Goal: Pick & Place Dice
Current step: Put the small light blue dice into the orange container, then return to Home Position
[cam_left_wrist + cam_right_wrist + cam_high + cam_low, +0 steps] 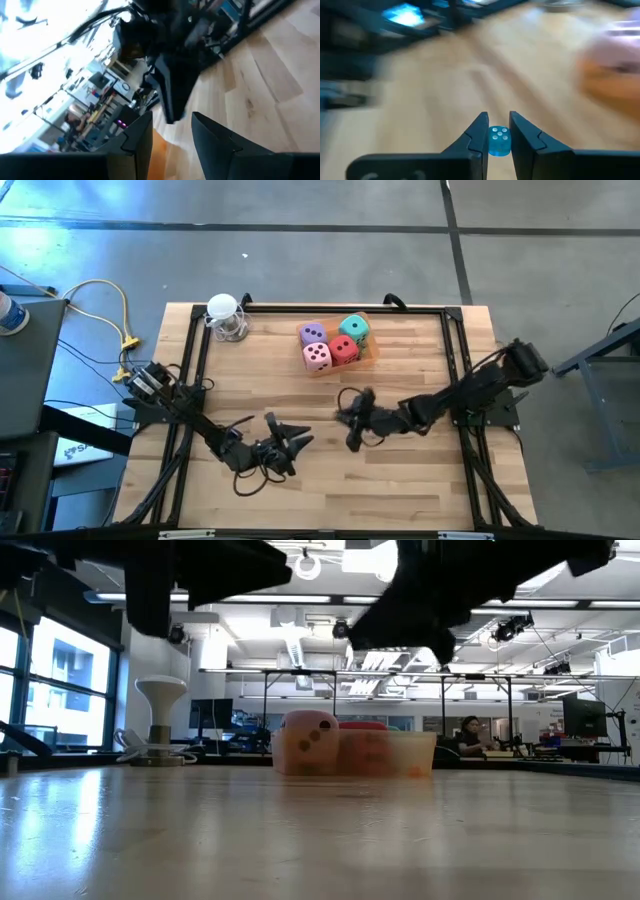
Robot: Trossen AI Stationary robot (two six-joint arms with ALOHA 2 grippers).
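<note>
- Four big dice sit bunched at the surface's twelve o'clock side in the high view: the purple die [313,333], the teal-green die [353,328], the pink die [318,356] and the red die [344,349], all touching or nearly so, resting on a shallow orange tray [368,356].
- Those four look already placed, so that much of the job reads as done.
- Right pincer [498,131] hangs over the bare middle of the surface, at about six o'clock from the tray and well apart from it.
- Its fingers are pinched nearly together on a small translucent blue die [499,139], white pips showing between the tips in its own wrist view.
- My read: this little die is mid-carry, with the trip to the tray and the release not yet done.
- Left pincer [283,442] waits raised at the seven o'clock side of the surface, fingers partly apart, nothing between them.
- The low view shows the pink die face-on beside the tray's contents, both arms only dark shapes overhead.
- A white-topped stand [226,316] sits at the eleven o'clock corner, clear of the action.
</note>
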